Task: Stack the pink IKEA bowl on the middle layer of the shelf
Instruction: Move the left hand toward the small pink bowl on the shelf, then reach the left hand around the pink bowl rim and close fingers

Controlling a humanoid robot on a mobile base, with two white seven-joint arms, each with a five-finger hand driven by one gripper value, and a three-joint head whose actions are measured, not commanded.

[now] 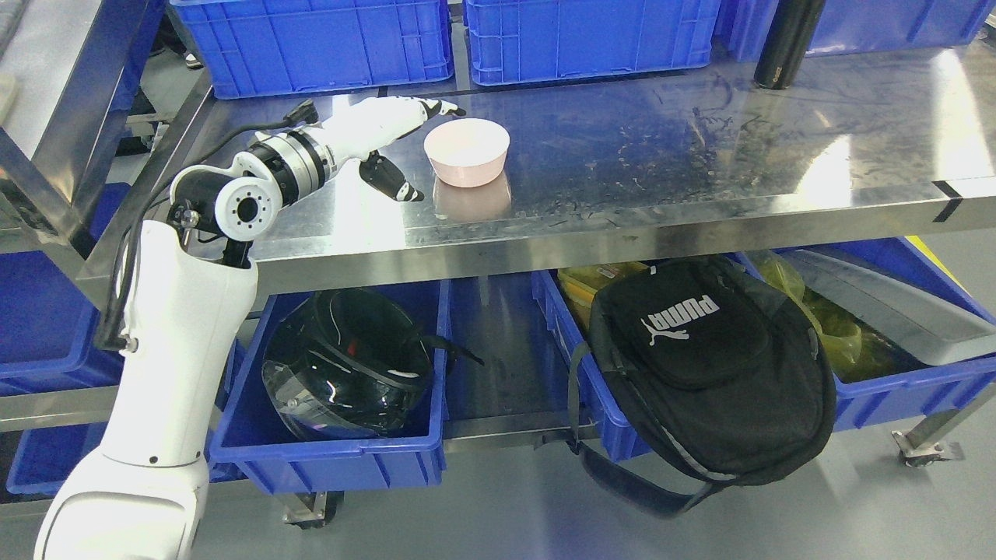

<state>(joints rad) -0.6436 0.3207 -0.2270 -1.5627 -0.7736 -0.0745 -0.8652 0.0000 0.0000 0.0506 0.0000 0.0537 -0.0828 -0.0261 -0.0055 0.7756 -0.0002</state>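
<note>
One pink round plastic bowl point(467, 151) sat near the steel shelf's point(700, 155) left edge; left hand point(405, 148) beside it, fingers spread wide, empty.

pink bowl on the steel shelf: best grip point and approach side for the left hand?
Grip the pink bowl at its rim on the left side, thumb outside on the wall, fingers over the lip. It stands upright, mouth up, and the walls taper downward, so the rim is probably the surest hold. The left robot hand is already open beside it, and the steel shelf there looks unobstructed.

Left arm rising from lower left of the frame, bent at the wrist, left hand point(389, 140) upper left, fingers point(436, 109) spread, holding nothing
</note>
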